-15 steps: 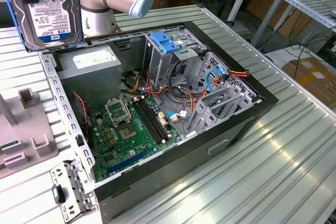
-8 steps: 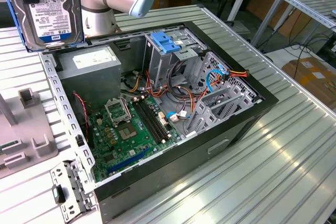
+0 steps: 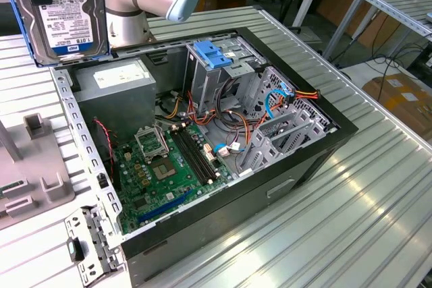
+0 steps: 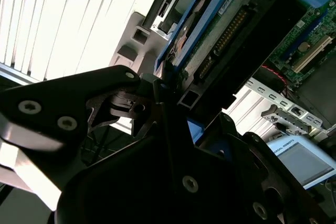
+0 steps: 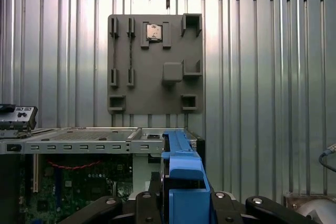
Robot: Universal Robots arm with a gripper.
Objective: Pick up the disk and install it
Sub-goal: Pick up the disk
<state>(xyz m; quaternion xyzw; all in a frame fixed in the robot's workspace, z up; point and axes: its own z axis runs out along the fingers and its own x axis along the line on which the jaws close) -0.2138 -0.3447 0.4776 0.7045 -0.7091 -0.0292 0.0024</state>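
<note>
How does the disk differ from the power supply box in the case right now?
The disk is dark with a blue-banded white label and blue frame; the power supply box is plain grey with a white sticker. The disk is upright in the air, label facing the exterior view; the box sits flat inside the case. Both are rectangular and labelled.

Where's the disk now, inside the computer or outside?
Outside. The disk is held in the air by the end effector, beside the open computer case.
</note>
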